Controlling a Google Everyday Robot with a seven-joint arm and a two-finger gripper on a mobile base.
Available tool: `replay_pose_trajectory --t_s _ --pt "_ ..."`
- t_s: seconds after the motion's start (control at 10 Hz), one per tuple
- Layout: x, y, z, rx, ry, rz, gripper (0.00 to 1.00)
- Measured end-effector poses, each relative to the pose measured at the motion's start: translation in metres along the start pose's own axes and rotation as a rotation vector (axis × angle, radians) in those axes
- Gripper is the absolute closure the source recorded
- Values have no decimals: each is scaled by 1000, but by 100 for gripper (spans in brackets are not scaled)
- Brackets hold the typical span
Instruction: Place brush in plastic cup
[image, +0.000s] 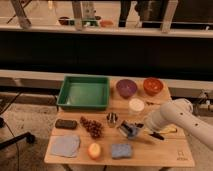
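Gripper (141, 128) low over wooden table (165, 155), right of centre, white arm (175, 116) reaching in from the right. Finger state: cannot tell. Small light-blue round plastic cup (131, 131) sits just left of gripper, touching or nearly. Slim black gripper finger is just right of cup, under the arm. Small shiny metal cup (112, 118) further left; white round container (136, 105) behind; green rectangular tray (84, 93) at back left.
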Motion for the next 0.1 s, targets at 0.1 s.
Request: replay_pose_trajectory --t_s 0.1 --pt "1 3 2 -8 3 -1 20"
